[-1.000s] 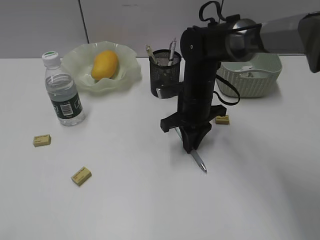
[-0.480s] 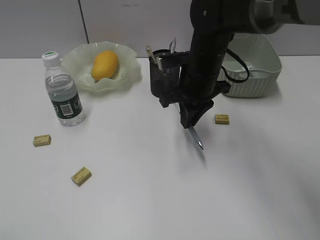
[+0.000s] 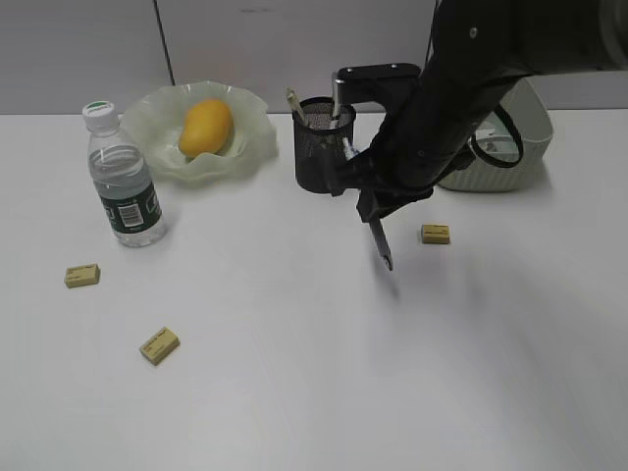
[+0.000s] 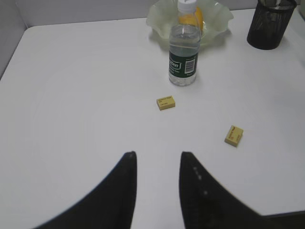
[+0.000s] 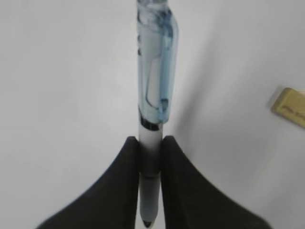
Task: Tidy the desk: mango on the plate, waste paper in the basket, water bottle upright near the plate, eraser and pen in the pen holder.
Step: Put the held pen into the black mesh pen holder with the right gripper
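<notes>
My right gripper (image 3: pixel 376 209) (image 5: pixel 151 139) is shut on a clear blue pen (image 3: pixel 382 245) (image 5: pixel 154 76), which hangs tip-down above the desk (image 3: pixel 294 392), just in front and right of the black mesh pen holder (image 3: pixel 316 149). The mango (image 3: pixel 206 128) lies in the ruffled green plate (image 3: pixel 245 157). The water bottle (image 3: pixel 122 179) (image 4: pixel 183 57) stands upright beside the plate. Three yellow erasers (image 3: pixel 82 275) (image 3: pixel 159 345) (image 3: pixel 436 234) lie on the desk. My left gripper (image 4: pixel 157 154) is open and empty, high over the near desk. The waste paper is hidden.
The sage-green basket (image 3: pixel 530 147) sits at the back right, mostly behind my right arm. The pen holder holds pens (image 3: pixel 294 103). A grey wall runs along the desk's far edge.
My right arm has lifted the pen off the desk and carried it back toward the pen holder. The erasers, bottle and mango have not moved.
</notes>
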Robot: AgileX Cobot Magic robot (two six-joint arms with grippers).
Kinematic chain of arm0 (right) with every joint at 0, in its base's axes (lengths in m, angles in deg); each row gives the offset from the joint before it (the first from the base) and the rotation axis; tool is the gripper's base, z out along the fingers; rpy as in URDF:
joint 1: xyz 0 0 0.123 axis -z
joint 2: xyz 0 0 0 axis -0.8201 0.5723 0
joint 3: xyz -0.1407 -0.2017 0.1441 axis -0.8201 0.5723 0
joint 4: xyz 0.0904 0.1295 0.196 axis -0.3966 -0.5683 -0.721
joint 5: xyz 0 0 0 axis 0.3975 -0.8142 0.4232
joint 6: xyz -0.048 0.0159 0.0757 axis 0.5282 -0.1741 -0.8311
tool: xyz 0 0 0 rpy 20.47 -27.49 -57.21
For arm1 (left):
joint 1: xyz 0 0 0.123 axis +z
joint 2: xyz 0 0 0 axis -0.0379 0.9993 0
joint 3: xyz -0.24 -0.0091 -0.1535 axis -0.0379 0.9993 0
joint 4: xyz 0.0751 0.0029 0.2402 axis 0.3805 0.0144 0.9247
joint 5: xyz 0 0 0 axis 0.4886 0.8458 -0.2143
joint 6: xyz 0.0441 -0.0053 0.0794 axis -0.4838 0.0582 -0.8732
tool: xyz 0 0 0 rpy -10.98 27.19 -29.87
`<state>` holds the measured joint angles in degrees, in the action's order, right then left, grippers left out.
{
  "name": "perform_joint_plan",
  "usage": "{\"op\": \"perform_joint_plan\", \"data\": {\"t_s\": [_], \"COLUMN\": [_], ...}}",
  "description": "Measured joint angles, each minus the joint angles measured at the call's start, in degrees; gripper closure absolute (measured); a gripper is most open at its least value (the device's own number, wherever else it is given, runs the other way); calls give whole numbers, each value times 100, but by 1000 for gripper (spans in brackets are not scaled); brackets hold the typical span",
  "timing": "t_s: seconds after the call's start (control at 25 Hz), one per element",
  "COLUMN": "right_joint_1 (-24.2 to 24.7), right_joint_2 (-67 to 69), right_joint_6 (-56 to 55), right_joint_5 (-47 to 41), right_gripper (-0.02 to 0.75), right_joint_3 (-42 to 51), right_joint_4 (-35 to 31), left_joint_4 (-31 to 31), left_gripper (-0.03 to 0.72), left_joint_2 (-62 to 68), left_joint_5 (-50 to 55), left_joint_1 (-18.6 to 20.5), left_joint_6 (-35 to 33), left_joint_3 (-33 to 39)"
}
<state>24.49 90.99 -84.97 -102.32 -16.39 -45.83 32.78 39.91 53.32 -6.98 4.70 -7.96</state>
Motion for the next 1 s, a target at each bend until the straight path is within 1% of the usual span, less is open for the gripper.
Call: {"op": "perform_joint_plan", "data": {"t_s": [0.16,0.4,0.56,0.8,1.0], "right_joint_1": [0,0,0,32,147], "right_joint_2": [-417,-746,-751,-505,-187], "right_joint_6": [-7,-7,-7,-7,-7], "right_joint_5": [795,1980,2780,4241,5376], "right_gripper": [626,626,626,627,627], "right_joint_3": [408,432,438,438,450], "right_joint_4": [119,542,699,926,925], "left_joint_4": [7,9,14,16,21], "left_gripper": [449,449,449,449,449], "left_joint_2": [0,0,0,0,0], "left_joint_5": [0,0,0,0,0], "left_joint_1": [0,0,0,0,0], "left_joint_6": [0,0,0,0,0], "left_joint_3": [0,0,0,0,0]}}
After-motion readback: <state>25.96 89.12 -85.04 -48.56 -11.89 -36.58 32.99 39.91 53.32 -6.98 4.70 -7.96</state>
